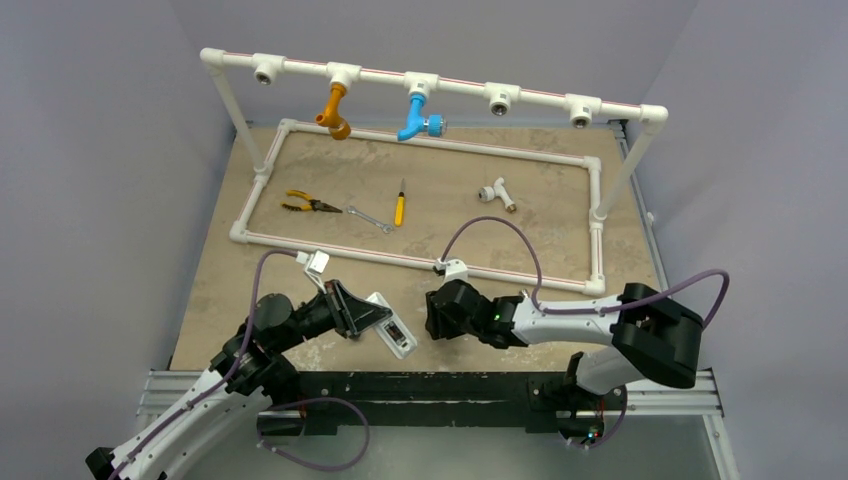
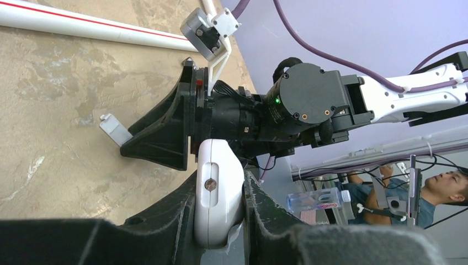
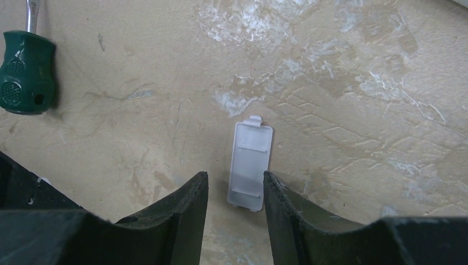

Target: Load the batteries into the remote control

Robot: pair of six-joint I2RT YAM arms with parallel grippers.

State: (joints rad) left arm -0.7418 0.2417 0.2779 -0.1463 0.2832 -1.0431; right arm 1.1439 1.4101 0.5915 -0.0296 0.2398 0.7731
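**White remote control (image 1: 392,328) clamped on the left, cover framed on the right**

Black fingers of the left pincer (image 2: 219,182) press on both long sides of the remote control, so it is gripped firmly with one rounded end poking out past the tips. From above, the handset is held well above the near part of the bench (image 1: 215,290), between the two arms and in front of the near rail of the white pipe frame (image 1: 350,253). Its dark recessed bay faces up (what lies inside is too small to tell).

The right pincer (image 3: 234,179) stands apart, pointing down at the bench, with a small flat white cover (image 3: 249,165) lying on the surface between its fingers. One finger edge is just beside the cover; I cannot tell if they touch. A green screwdriver handle (image 3: 25,72) lies off to one side of it.

Farther back, inside the frame, lie yellow-handled pliers (image 1: 305,205), a small wrench (image 1: 370,218), a yellow-handled screwdriver (image 1: 399,207) and a white pipe tee (image 1: 497,192). An orange tap (image 1: 335,110) and a blue tap (image 1: 415,115) hang from the raised pipe bar.
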